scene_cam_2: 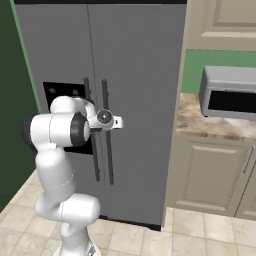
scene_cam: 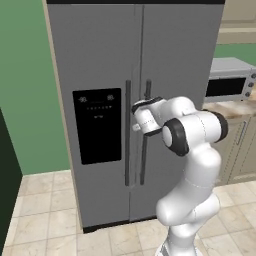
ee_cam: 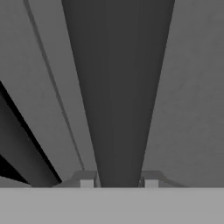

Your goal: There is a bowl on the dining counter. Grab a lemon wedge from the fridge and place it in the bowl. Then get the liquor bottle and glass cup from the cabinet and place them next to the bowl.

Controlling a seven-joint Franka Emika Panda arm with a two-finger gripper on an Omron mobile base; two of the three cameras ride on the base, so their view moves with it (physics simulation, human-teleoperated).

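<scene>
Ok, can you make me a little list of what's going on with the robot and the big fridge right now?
fridge: tall, grey, two doors, both shut
dispenser panel: black, on the left door
handles: two long dark vertical bars where the doors meet
right door handle: between the finger tips in the hand view
gripper: at that handle, one tip on each side; whether it grips yet, cannot tell
microwave: on the marbled worktop right of the fridge
task stage: fridge not yet opened

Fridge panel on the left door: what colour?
Black, on the grey fridge; the panel shows best in the left base view.
</scene>
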